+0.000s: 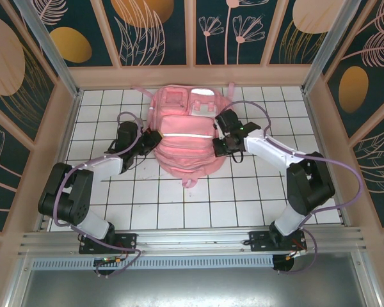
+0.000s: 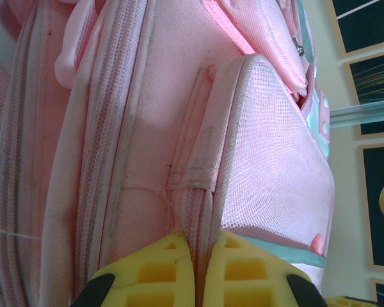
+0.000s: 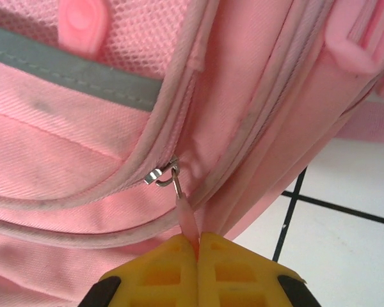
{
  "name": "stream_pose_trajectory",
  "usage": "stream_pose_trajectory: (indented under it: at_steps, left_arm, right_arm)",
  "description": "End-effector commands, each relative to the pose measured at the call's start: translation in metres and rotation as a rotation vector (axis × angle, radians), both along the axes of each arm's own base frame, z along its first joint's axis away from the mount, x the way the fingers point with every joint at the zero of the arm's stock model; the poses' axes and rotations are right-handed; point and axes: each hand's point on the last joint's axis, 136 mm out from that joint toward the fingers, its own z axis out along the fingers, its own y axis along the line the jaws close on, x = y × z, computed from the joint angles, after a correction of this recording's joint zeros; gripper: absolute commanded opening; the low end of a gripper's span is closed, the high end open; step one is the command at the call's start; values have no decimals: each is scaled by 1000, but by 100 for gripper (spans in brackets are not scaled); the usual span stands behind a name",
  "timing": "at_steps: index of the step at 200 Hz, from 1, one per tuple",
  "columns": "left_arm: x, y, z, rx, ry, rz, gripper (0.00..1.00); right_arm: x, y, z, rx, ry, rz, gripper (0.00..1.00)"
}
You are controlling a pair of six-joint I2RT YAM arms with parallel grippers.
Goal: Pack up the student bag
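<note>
Pink student bag [image 1: 182, 137] lies flat mid-desk [image 1: 179, 204], far side. The right claw [image 3: 198, 240] is clamped on the zip pull [image 3: 187, 214]; the left claw [image 2: 201, 240] is pinched shut on the bag's side seam. Looks like zip stage, prob. late; contents inside, can't tell.

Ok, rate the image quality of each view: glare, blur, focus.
Top external: sharp and evenly lit, though the reflective stripe on the student bag glares white. Left wrist: fabric weave crisp, with a washed-out bright streak near the top. Right wrist: zipper pull in clear focus, the tiled table bright behind it.
</note>
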Motion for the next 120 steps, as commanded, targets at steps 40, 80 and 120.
stream_pose_trajectory:
  at_steps: [40, 80, 120]
  left_arm:
    - [51, 59, 14, 185, -89, 107, 0]
    - [90, 66, 14, 258, -86, 53, 0]
    - [94, 67, 15, 305, -82, 18, 0]
  right_arm:
    - [1, 18, 2, 126, -14, 85, 0]
    - [7, 46, 1, 109, -77, 161, 0]
    - [46, 21, 4, -22, -184, 112, 0]
